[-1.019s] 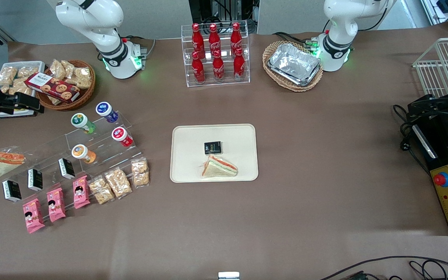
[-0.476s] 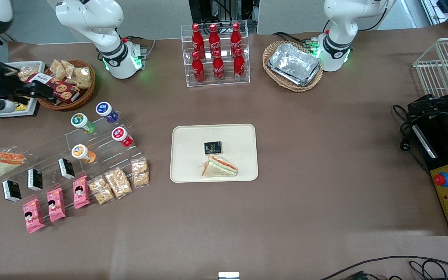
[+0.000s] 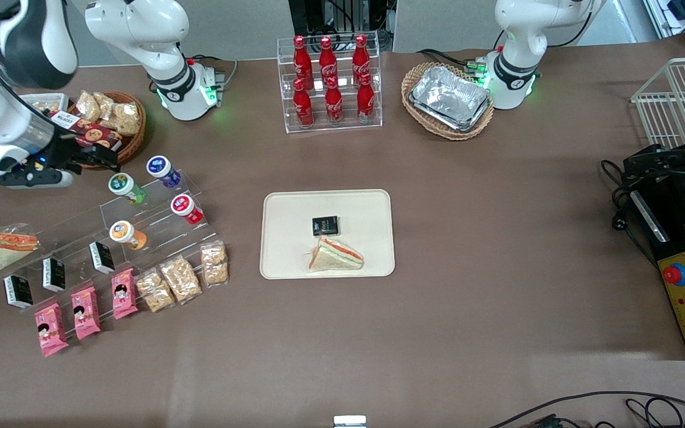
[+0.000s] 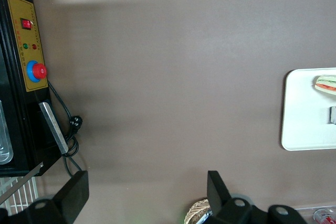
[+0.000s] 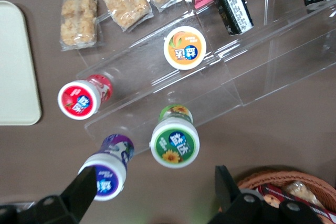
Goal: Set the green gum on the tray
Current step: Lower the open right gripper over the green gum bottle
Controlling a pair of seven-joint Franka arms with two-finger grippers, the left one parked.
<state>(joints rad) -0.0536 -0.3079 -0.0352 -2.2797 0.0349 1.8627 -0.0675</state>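
The gripper (image 3: 104,159), held above the table just beside the wicker basket (image 3: 134,142) and near the green gum (image 3: 125,186), is seen dark against dark in the front view, and the gap between its fingers cannot be judged there. In the right wrist view only the fingertips are caught, the bases being cut off by the edge. The tray (image 5: 18,66) is cropped in that view, so only one rounded end is shown; in the left wrist view the tray (image 4: 302,114) is likewise cut off. The print on the green gum's cap (image 5: 175,143) is too small to be read. The basket (image 5: 283,187) is partly hidden by the gripper.
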